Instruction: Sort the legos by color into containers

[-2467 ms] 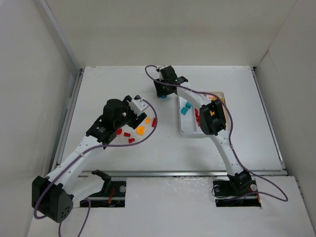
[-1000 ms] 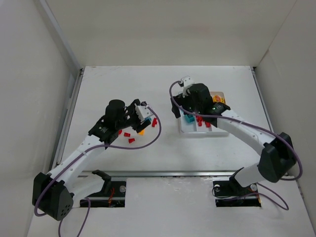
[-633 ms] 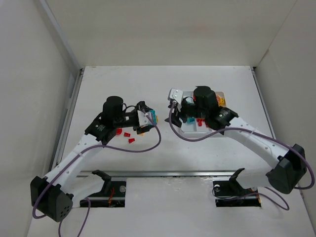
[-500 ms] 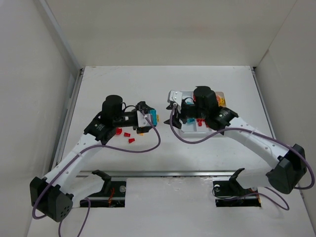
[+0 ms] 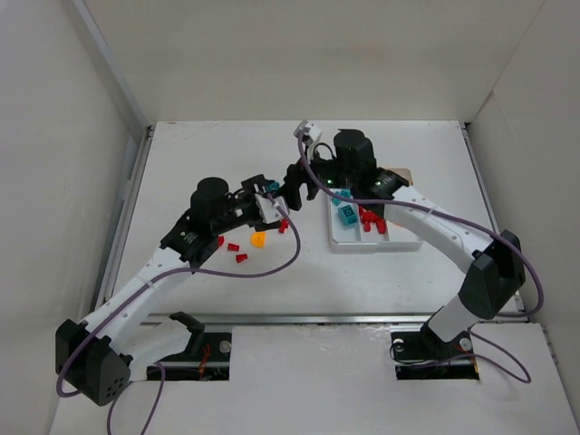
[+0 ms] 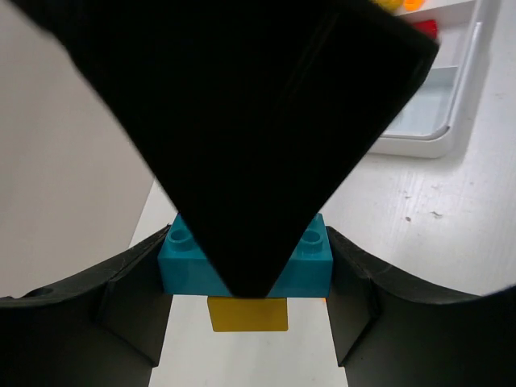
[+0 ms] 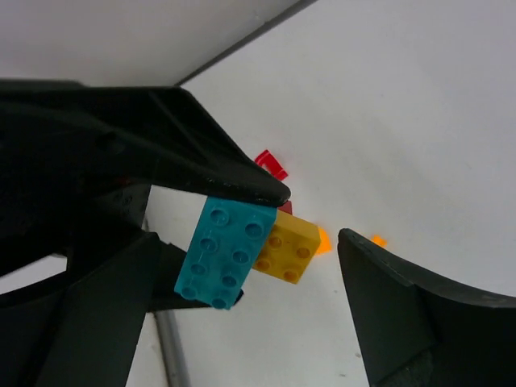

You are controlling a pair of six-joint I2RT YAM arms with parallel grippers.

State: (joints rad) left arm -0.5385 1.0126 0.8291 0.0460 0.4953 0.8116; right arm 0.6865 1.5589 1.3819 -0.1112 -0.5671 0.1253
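On the table (image 5: 181, 163), to the left of the centre, a few red legos (image 5: 233, 246) and two orange legos (image 5: 258, 239) are seen lying loose, near each other. Just above them the left gripper (image 5: 269, 192) is held off the table. Its fingers (image 6: 121, 310) are closed about halfway on a teal brick (image 6: 187, 266), which is clamped by its two ends. A yellow brick (image 7: 286, 248) is seen directly against the teal brick; whether the two are joined cannot be told. Just to the right, the right gripper (image 5: 295, 179) is placed face to face with the left one. Its fingers (image 7: 403, 314) are spread wide apart and nothing is gripped by them; the teal brick lies between them in the wrist view, but it is not touched. Farther to the right the white tray (image 5: 337, 239) is found. Teal legos (image 5: 344, 210) are lying in its left compartment, red ones (image 5: 370, 217) in the middle compartment, and orange-yellow ones (image 5: 396, 179) in the right compartment.
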